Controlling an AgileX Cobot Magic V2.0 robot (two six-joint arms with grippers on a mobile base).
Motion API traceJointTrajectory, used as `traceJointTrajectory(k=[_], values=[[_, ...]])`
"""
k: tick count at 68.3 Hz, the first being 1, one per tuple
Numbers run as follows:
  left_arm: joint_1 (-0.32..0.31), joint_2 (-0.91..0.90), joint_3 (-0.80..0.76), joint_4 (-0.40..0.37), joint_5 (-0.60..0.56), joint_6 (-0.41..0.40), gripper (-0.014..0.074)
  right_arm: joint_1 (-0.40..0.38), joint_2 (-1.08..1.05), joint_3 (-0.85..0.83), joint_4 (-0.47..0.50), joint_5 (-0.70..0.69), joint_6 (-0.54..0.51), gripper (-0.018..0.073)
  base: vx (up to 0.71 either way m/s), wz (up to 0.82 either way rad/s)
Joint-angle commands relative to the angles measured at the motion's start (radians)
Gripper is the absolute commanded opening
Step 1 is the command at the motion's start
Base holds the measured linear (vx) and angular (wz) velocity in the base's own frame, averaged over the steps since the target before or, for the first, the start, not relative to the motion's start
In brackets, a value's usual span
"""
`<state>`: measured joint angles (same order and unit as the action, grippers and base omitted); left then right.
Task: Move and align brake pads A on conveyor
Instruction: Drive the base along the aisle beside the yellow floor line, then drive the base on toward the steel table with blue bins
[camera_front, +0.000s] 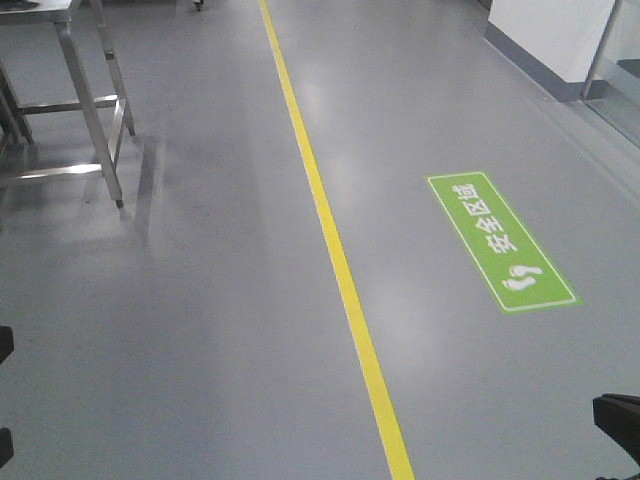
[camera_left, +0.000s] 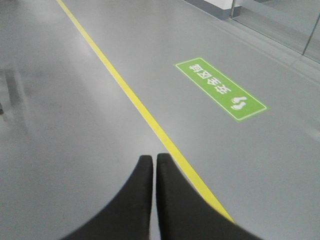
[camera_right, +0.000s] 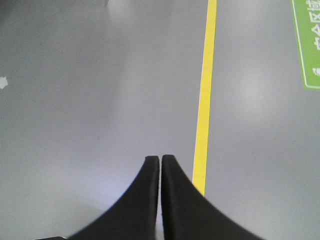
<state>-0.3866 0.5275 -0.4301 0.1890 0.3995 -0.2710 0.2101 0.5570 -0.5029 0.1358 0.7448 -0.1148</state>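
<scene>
Sight of the brake pads A is eluding us in all three views, and the conveyor is not showing either: no dark belt, no red frame edge. So we are placing both somewhere out of frame, and we cannot say on which side.

The left gripper (camera_left: 153, 161) is hanging over bare ground with its black fingers pressed together tip to tip and nothing between them. The right gripper (camera_right: 160, 161) is doing the same, closed up and carrying nothing.

Beneath them the grey floor (camera_front: 200, 330) is running ahead of us. A yellow line (camera_front: 340, 262) is crossing it from near to far, and a green safety sign (camera_front: 500, 242) is lying flat to the right of that line. A steel table (camera_front: 92, 115) is standing at the far left, well apart from both grippers, with only its legs and a corner of its top showing.

We are judging that the task is at the approach step, with no pad yet handled. The next move, as we are reading it, is calling for the base to drive or turn until the belt comes into view. After that the fingers need to part before any reaching begins.
</scene>
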Motion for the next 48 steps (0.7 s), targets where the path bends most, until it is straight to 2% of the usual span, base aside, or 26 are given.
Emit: traceJointTrajectory(k=[1,48], values=[[-0.005,0.004,-0.026,0.004,-0.069,-0.001,-0.0006,-0.001,0.002,-0.025,0.006,-0.053,-0.006,-0.0008,0.61,0.03],[-0.005,0.004,-0.026,0.004,-0.069,-0.001,-0.0006,-0.001,0.002,-0.025,0.006,-0.053,-0.006,-0.0008,0.61,0.03]])
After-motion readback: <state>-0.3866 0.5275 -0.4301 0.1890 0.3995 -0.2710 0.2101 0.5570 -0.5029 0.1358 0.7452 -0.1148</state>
